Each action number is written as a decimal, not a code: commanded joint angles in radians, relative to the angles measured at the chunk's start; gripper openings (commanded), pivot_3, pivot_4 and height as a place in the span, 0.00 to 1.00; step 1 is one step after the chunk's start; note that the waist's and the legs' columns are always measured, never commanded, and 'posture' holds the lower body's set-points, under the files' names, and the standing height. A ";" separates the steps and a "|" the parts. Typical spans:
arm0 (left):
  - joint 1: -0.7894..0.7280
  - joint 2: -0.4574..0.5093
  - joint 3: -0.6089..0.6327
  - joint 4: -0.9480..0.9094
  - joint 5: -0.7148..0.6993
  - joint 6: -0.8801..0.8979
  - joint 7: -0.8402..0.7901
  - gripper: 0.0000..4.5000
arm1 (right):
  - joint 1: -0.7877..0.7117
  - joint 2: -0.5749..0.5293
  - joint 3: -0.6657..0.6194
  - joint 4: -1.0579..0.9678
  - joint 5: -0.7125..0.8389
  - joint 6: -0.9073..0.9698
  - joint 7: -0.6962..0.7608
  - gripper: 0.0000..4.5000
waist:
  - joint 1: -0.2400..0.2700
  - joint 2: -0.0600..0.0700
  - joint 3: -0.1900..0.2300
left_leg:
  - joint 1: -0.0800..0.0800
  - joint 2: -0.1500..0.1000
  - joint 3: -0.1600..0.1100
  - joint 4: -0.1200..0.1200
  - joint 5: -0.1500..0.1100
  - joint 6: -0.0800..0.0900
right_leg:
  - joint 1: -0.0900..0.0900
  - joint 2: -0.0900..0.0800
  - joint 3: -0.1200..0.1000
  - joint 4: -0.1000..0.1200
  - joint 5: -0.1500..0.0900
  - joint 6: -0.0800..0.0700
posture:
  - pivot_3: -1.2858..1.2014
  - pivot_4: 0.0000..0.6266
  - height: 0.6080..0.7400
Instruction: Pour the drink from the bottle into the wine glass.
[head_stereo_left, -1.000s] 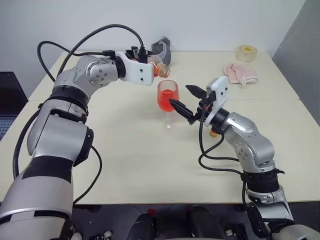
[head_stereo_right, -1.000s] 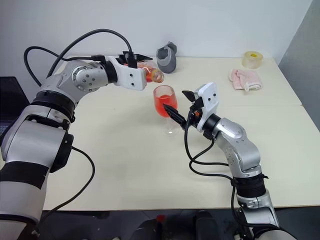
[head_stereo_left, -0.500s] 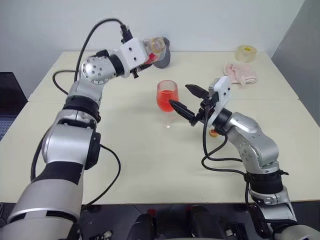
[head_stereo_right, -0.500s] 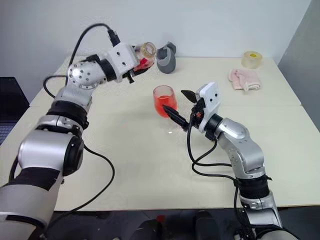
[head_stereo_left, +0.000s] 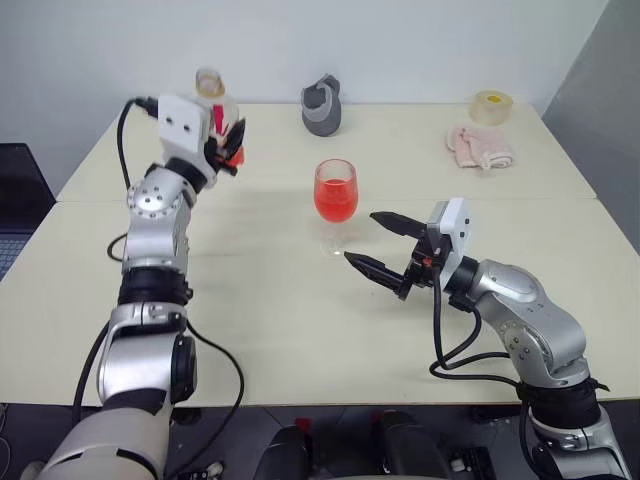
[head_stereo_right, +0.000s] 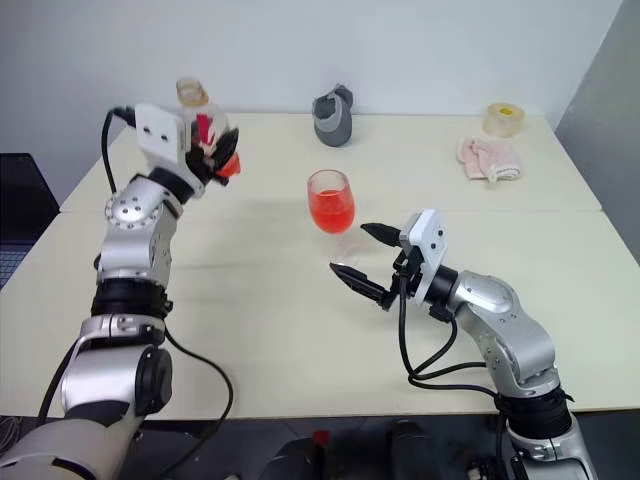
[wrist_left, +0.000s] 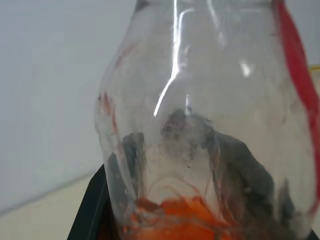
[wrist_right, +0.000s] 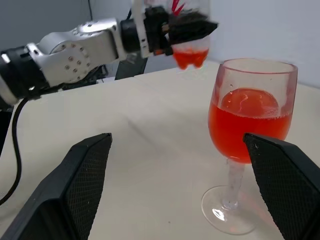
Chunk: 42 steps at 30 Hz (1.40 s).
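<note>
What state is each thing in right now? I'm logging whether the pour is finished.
wine glass: upright on the table, roughly half full of red drink.
bottle: upright, uncapped, nearly empty, held.
left gripper: shut on bottle.
right gripper: open, beside the glass, not touching.

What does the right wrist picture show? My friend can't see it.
A wine glass about half full of red drink stands on the table. Behind it, the left hand holds the nearly empty bottle upright.
</note>
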 joint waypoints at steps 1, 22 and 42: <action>0.073 -0.025 0.054 -0.172 -0.068 0.075 0.055 0.40 | 0.020 0.001 -0.008 -0.057 -0.014 -0.027 -0.029 1.00 | 0.002 0.000 0.000 | 0.000 0.000 0.000 0.000 0.000 0.000 | 0.000 0.000 0.000 0.000 0.000 0.000 | 0.52 0.24 1.00; 0.255 -0.151 0.101 -0.035 -0.207 -0.021 -0.016 0.40 | 0.075 -0.015 0.027 -0.082 -0.052 -0.088 0.006 1.00 | 0.016 -0.002 -0.001 | 0.001 -0.002 0.001 0.000 0.000 0.000 | 0.003 -0.004 -0.001 -0.002 0.000 0.000 | 0.52 0.24 1.00; 0.206 -0.110 0.048 0.142 -0.119 -0.156 -0.042 0.40 | 0.067 0.000 0.048 0.002 -0.119 -0.151 0.010 1.00 | 0.020 -0.002 -0.001 | 0.002 -0.002 0.001 -0.001 0.000 0.000 | 0.003 -0.004 -0.001 -0.002 0.000 0.000 | 0.52 0.24 1.00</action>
